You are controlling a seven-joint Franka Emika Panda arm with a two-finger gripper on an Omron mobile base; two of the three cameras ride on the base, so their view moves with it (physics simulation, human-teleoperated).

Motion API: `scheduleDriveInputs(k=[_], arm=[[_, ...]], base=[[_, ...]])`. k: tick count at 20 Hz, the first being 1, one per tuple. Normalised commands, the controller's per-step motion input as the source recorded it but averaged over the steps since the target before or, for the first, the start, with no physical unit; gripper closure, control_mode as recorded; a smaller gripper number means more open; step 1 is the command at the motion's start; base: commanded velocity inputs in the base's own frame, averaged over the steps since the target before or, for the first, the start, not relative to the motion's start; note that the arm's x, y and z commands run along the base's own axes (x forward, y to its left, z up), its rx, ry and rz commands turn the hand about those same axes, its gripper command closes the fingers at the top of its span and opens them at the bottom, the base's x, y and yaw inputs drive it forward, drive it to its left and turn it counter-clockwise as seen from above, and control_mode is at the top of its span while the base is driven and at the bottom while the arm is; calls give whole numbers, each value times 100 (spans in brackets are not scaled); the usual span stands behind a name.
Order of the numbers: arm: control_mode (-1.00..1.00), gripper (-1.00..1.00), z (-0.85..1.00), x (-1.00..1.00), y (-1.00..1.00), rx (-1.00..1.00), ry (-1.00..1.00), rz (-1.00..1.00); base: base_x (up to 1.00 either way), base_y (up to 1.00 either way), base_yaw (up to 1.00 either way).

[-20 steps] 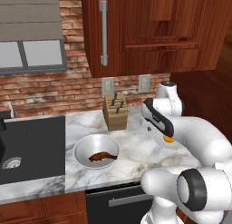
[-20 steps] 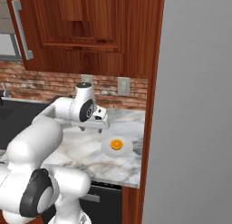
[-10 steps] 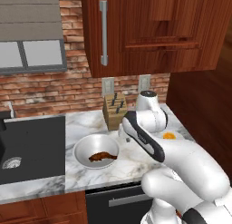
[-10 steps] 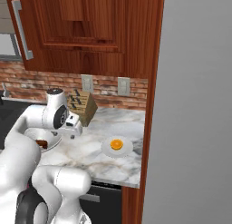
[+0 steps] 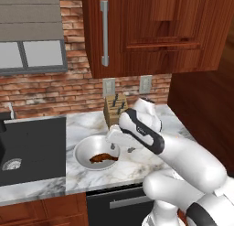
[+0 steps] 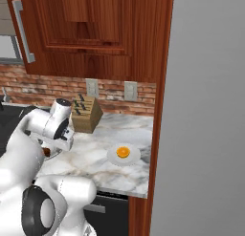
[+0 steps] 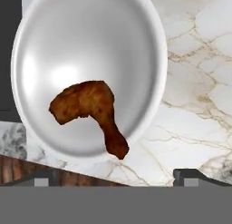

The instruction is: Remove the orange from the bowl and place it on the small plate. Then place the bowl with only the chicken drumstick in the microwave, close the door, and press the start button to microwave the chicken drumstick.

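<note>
The wide white bowl (image 5: 85,150) sits on the marble counter beside the sink, with the dark brown chicken drumstick (image 5: 102,158) lying alone in it. My gripper (image 5: 122,147) hovers over the bowl's right side, open and holding nothing. In the hand view the bowl (image 7: 90,46) lies straight below, with the drumstick (image 7: 93,109) towards its near rim and my gripper (image 7: 116,177) spread wide. The orange (image 6: 123,152) rests on the small plate (image 6: 111,158), far to the right near the counter's end. The microwave and its door are out of view.
A wooden knife block (image 5: 115,109) stands against the brick wall just behind the bowl. A black sink (image 5: 27,149) lies to the left. Brown wall cabinets (image 5: 151,33) hang overhead, and a tall grey panel (image 6: 206,111) closes off the counter's right end.
My arm has swung left from above the small plate to above the bowl. The orange stays on the plate, and the gripper has stayed open.
</note>
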Motion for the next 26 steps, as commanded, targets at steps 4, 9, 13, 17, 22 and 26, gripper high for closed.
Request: scheduleDriveInputs(k=[4, 9, 13, 17, 22, 26], arm=[[-100, -100, -27, 20, 8, 9, 6, 0], [-100, -100, -43, 28, 0, 1, 0, 0], [-100, -100, -14, 14, 0, 0, 0, 0], [-100, -100, -5, 13, 0, 0, -2, 0], [-100, -100, -6, 10, 2, 0, -3, 0], [-100, -100, -19, 10, 1, 0, -4, 0]], base=[[0, 0, 0], [0, 0, 0], [0, 0, 0], [0, 0, 0], [0, 0, 0], [0, 0, 0]])
